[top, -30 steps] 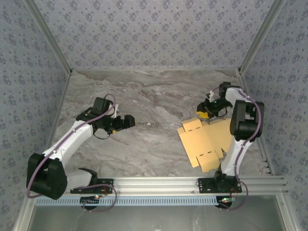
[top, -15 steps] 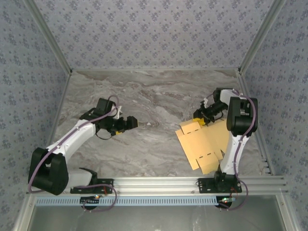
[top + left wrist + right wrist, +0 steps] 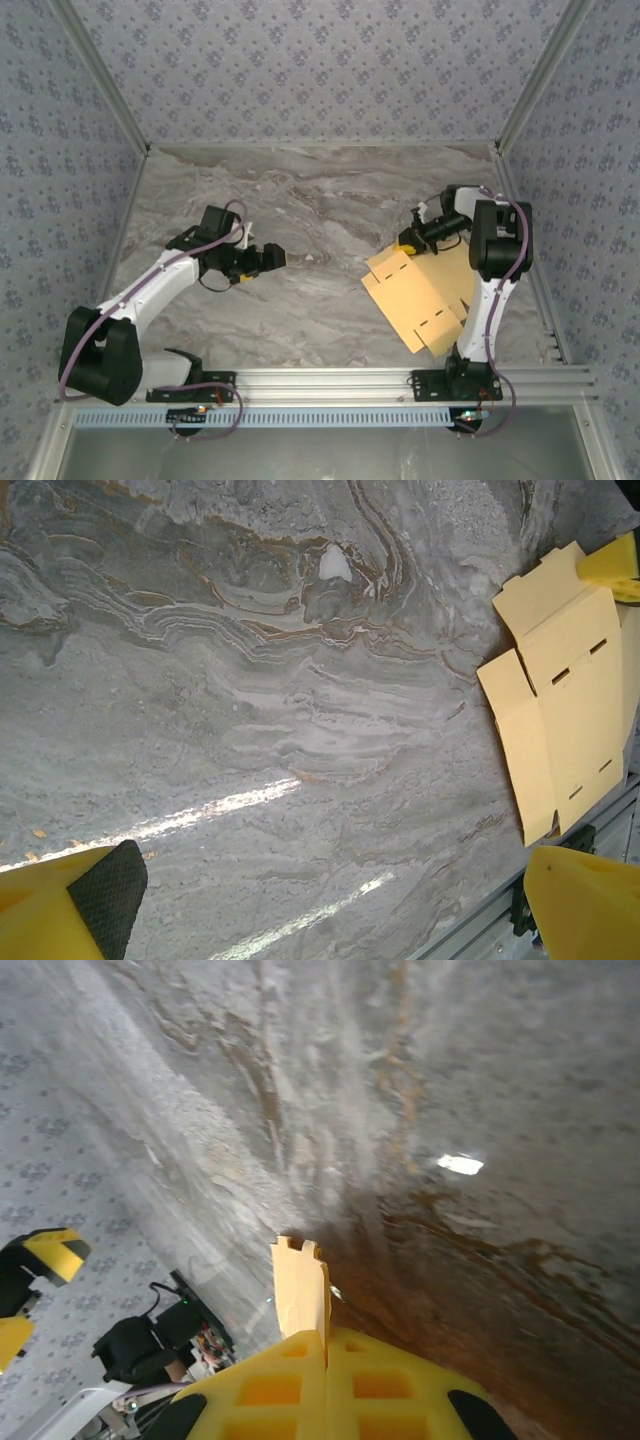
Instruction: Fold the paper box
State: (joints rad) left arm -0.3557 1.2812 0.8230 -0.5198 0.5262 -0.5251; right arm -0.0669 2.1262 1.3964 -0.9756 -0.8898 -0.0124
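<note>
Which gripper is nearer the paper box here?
Right. The right gripper is shut on the far edge of the paper box; the left gripper hangs open, well off to its left.

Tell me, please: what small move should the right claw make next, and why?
Probably it should draw the box toward the middle of the table. The right claw is shut on a tab of the flat sheet, which lies at the right side. The left claw hangs open and apart from it. Bringing the sheet nearer would likely let both claws fold it.
</note>
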